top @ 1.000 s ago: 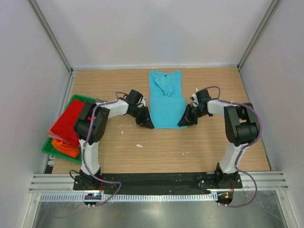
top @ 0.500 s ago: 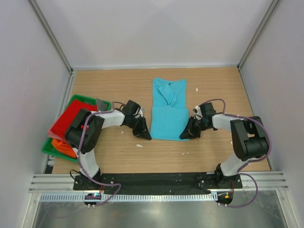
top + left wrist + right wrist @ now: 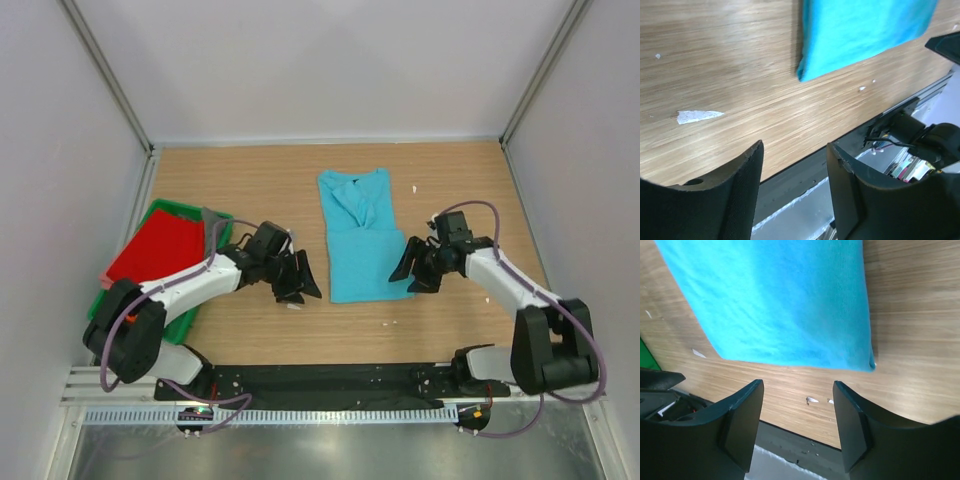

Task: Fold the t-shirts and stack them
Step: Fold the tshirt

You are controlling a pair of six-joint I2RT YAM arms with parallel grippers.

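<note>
- While the blue shirt (image 3: 362,240) is lying folded as a long strip mid-frame, both grippers are flanking its lower end, likely readying the next fold.
- The left gripper (image 3: 302,284) is hanging spread and empty at lower left; the right gripper (image 3: 412,273) is matching it at lower right.
- The red shirt (image 3: 155,248) is waiting on the tray (image 3: 185,211), far left.

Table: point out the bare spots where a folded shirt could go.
Bare wood: the far-left patch between the green tray and the turquoise shirt; the far-right corner beyond the shirt; the near strip between its hem and the arm bases. Crowded: both shirt flanks, with the left tool and right tool.
</note>
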